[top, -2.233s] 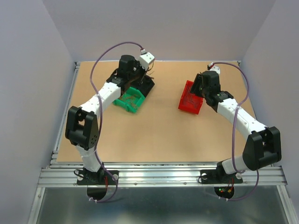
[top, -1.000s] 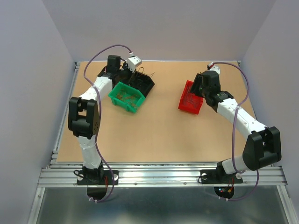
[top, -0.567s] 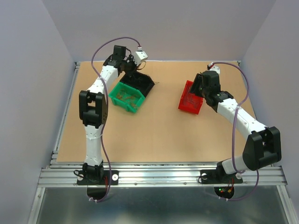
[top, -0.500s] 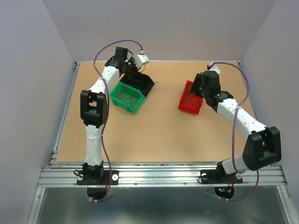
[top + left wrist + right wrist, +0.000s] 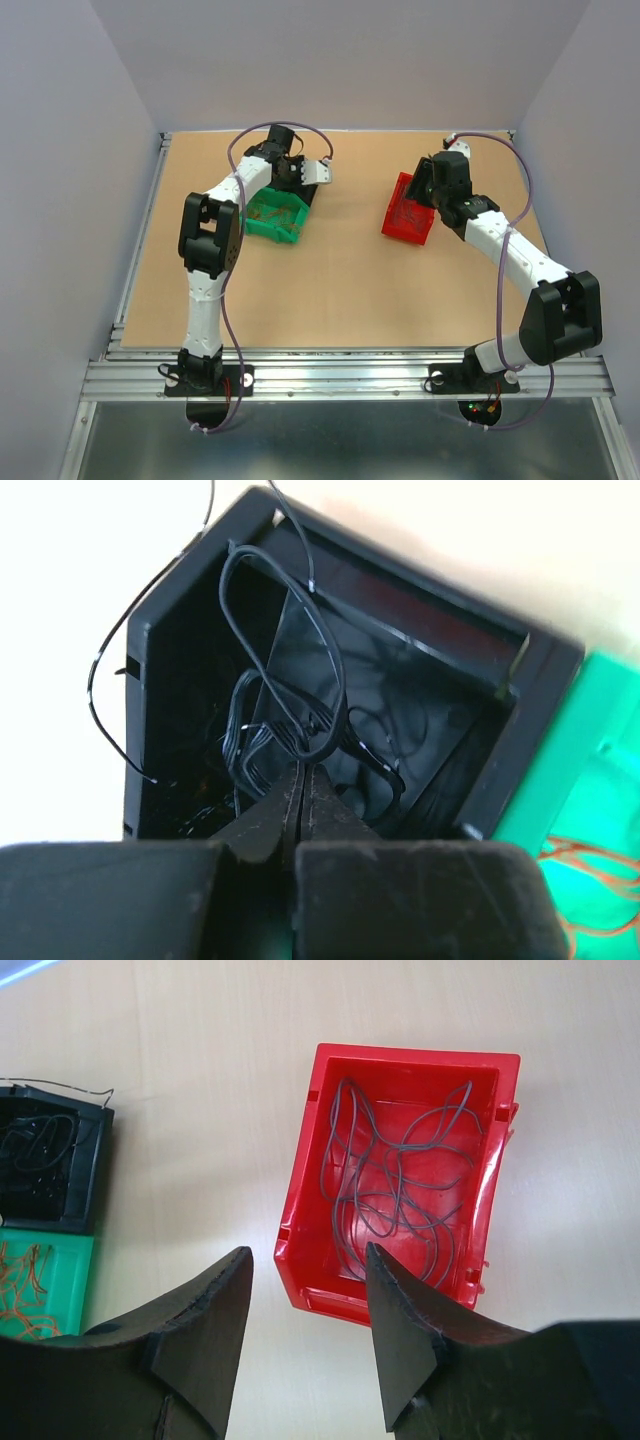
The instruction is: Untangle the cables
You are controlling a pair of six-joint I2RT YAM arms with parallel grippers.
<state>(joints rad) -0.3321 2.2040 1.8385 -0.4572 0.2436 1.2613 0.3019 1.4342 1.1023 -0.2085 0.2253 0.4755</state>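
Thin black cables (image 5: 290, 695) lie in loops in a black bin (image 5: 520, 670). My left gripper (image 5: 302, 768) is shut, its tips pinching the black bundle, and one loop stands up from them. One black strand (image 5: 100, 705) hangs over the bin's left wall. In the top view the left gripper (image 5: 300, 185) covers most of that bin. Orange-red cables (image 5: 25, 1290) lie in the green bin (image 5: 272, 218). Grey-brown cables (image 5: 395, 1175) curl in the red bin (image 5: 300, 1200). My right gripper (image 5: 308, 1252) is open and empty above the red bin's near edge (image 5: 408, 225).
The black and green bins touch each other at the back left. The red bin stands apart at the back right. Thick purple arm cables (image 5: 525, 200) arch over both arms. Grey walls close in the table on three sides.
My left arm has come down onto the black bin. The right arm and the red bin have not moved.
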